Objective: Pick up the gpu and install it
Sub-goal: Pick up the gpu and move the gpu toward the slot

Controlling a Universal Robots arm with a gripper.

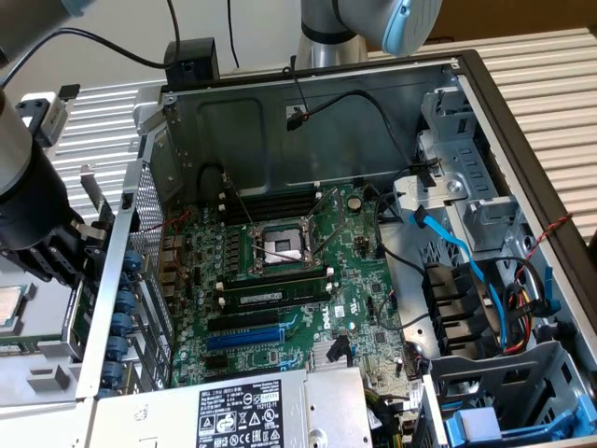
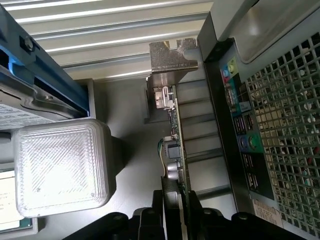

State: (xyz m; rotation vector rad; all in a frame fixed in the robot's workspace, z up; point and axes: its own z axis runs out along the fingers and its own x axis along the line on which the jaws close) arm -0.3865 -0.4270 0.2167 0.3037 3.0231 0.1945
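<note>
**Exterior view, from its left to its right.** The arm's black gripper stands outside the open computer case, over the gpu. A silver bracket and a sliver of green board show just beside the case's perforated rear wall.

Inside the case lies the motherboard. It carries a bare processor socket, a memory stick with a white sticker, and a blue slot. The power supply bears a black-and-white label of certification marks; its small print cannot be read. Blue cables cross the drive cage at the exterior view's right.

**Wrist view.** A translucent ribbed block sits beside a chip whose printed lines are illegible. The gpu appears edge-on here, which the exterior view does not show. Its long axis runs parallel to the rear wall. The bracket end points away from the gripper, and the component side faces away from the case.

The gripper straddles the end opposite the bracket. Whether it has clamped the card cannot be told.

The rear panel shows coloured audio jacks, a column of ports and a pale sticker whose writing is too small to read.
</note>
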